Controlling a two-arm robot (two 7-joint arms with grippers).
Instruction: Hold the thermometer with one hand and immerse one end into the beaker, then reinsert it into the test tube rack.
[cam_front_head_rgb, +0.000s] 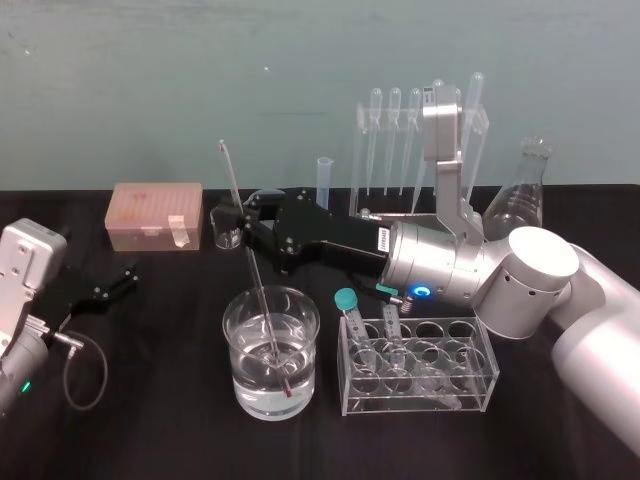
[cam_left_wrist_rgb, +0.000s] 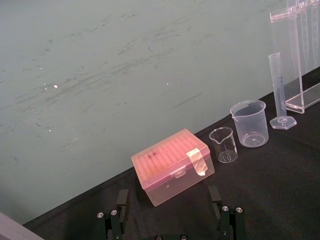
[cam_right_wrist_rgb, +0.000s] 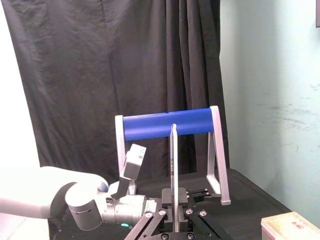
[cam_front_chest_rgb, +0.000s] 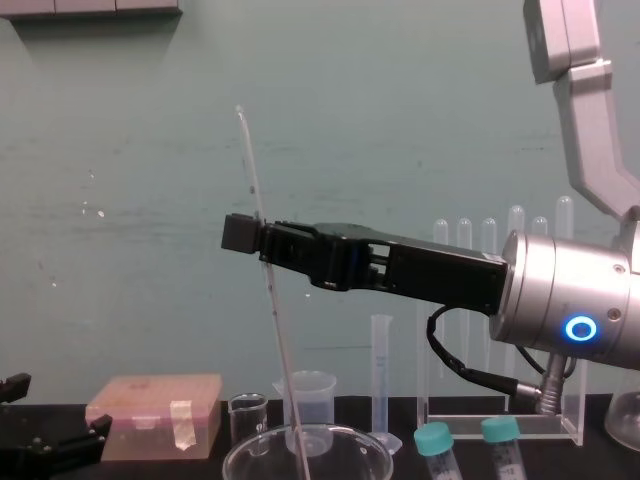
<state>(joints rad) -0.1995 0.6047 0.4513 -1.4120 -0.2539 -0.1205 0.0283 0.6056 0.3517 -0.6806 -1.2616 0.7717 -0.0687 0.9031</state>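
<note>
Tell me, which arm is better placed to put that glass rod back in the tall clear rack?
Right. The right pincer grips the thermometer, tip in the water beaker, with the rack just behind it. The left pincer lies open and empty, far to the left.

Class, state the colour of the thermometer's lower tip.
Red. The thermometer ends in a red tip, clearest in the head view.

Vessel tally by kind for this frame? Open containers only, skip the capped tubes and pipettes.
Beakers: 3 (small glass beaker, plastic beaker, large glass beaker)
Graduated cylinder: 1
Conical flask: 1
Right gripper holds the thermometer tip in the large glass beaker
Total: 5
Left gripper idle at the table's left.
</note>
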